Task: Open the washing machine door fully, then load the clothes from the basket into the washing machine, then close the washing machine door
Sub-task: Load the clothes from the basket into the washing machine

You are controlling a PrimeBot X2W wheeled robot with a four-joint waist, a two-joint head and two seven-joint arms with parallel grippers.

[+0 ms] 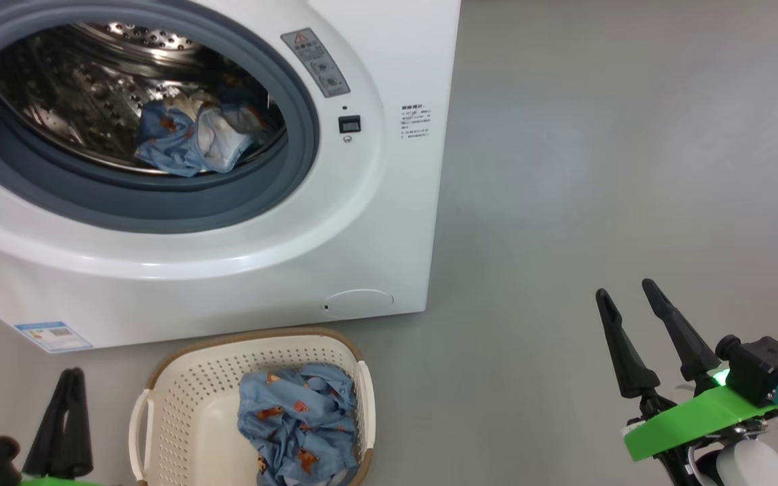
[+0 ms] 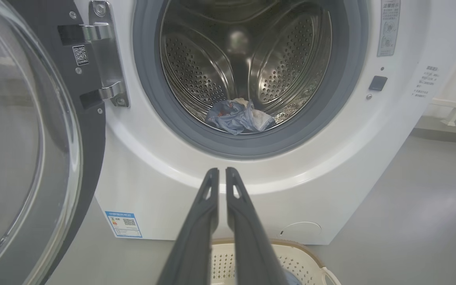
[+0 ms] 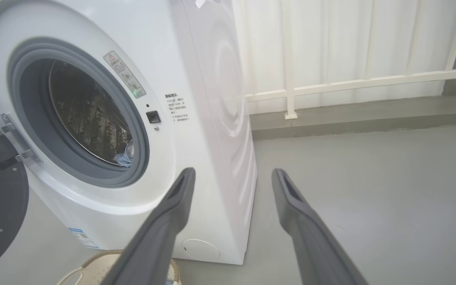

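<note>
The left gripper (image 2: 222, 173) is seen with jaws pressed together and empty, the basket (image 1: 186, 405) just beside them and the washing machine (image 2: 331, 166) ahead, its door (image 2: 14, 138) wide open to their left. The right gripper (image 1: 625, 290) is held with jaws spread and empty over bare floor (image 1: 564, 169), well apart from the basket. Bear-printed blue clothes (image 1: 298, 418) are seen in the basket, a second bundle (image 1: 186, 138) in the steel drum (image 2: 196, 71).

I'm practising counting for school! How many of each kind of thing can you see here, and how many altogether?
washing machine: 1
washing machine door: 1
basket: 1
bundles of bear clothes: 2, one in the drum, one in the basket
grippers: 2, left gripper shut, right gripper open
Total: 7
</note>
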